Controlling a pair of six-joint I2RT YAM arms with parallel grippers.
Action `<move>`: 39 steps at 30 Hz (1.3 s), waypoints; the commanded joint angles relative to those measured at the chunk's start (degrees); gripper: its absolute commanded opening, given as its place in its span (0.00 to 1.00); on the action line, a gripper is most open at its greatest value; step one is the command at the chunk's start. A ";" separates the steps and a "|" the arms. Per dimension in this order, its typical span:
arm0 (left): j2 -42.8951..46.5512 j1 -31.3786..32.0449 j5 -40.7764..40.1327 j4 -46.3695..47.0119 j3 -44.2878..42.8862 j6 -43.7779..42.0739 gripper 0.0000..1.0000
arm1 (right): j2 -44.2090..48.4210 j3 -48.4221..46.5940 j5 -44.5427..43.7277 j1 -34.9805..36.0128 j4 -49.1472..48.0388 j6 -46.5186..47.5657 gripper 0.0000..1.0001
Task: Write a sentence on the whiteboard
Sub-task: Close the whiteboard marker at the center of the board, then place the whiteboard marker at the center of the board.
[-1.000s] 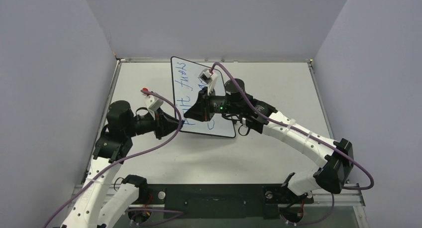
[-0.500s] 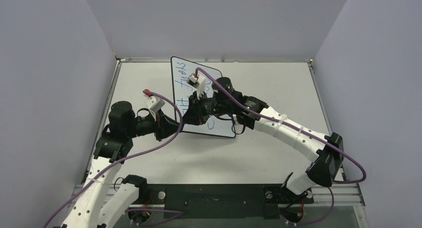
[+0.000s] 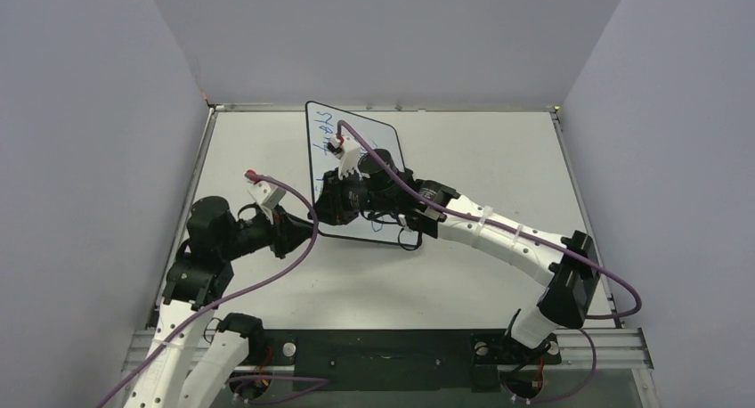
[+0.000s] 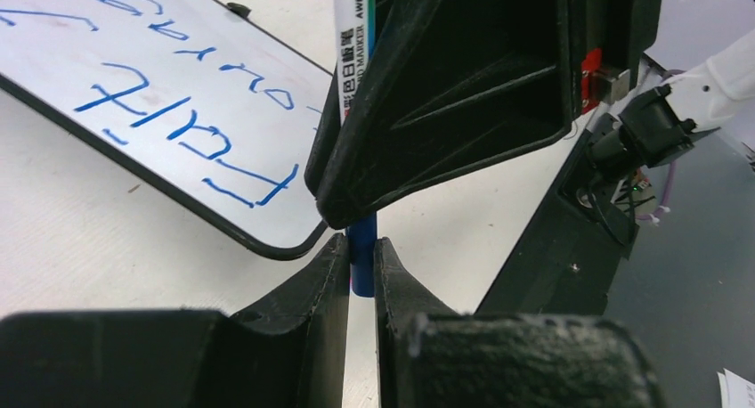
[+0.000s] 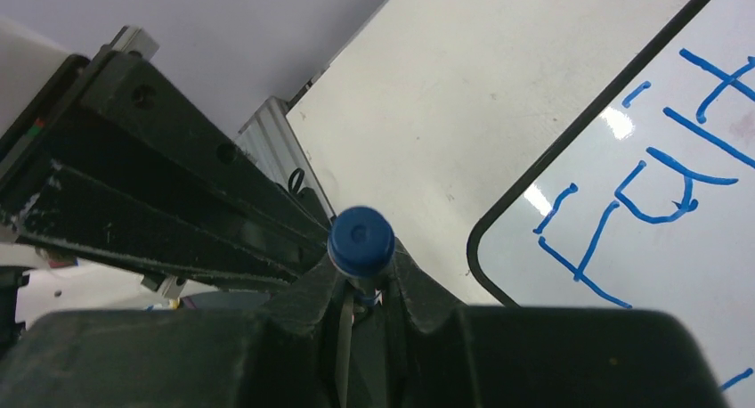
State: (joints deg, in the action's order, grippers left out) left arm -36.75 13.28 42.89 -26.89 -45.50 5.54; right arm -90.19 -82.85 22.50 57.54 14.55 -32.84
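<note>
From above: shows the whiteboard (image 3: pixel 374 130) on the table (image 3: pixel 499 159), room to its right, with left gripper (image 3: pixel 307 230) and right gripper (image 3: pixel 328 203) together at its near-left corner. Left wrist: pinches the marker (image 4: pixel 361 252) by its blue end, just off that rounded corner, near the sentence (image 4: pixel 178 123). Right wrist: clamps the same marker.

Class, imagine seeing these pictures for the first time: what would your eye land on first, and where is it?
Most striking is the blue marker, clamped at once by the left pincer and the right pincer, just off the near-left corner of the whiteboard. Next comes the sentence, large blue handwriting across the board.
</note>
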 commanded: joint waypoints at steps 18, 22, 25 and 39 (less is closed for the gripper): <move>6.04 -1.08 -4.65 19.58 -0.72 1.75 0.21 | -4.24 -4.69 -0.79 4.75 7.72 -8.52 0.00; 6.37 -1.10 -4.54 19.54 -0.57 1.83 0.28 | -3.02 -4.65 -1.68 3.03 8.67 -7.77 0.00; 6.67 -1.16 -4.40 19.61 -0.52 1.89 0.33 | -2.27 -4.68 -2.16 1.82 9.51 -7.28 0.00; 7.40 -1.18 -5.51 20.04 -0.13 3.01 0.50 | 4.57 -3.99 -16.08 -9.31 21.19 1.64 0.00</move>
State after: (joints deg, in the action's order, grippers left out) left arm -29.74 12.27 38.72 -10.00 -43.88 7.90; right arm -92.01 -87.13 14.48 51.27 30.48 -36.21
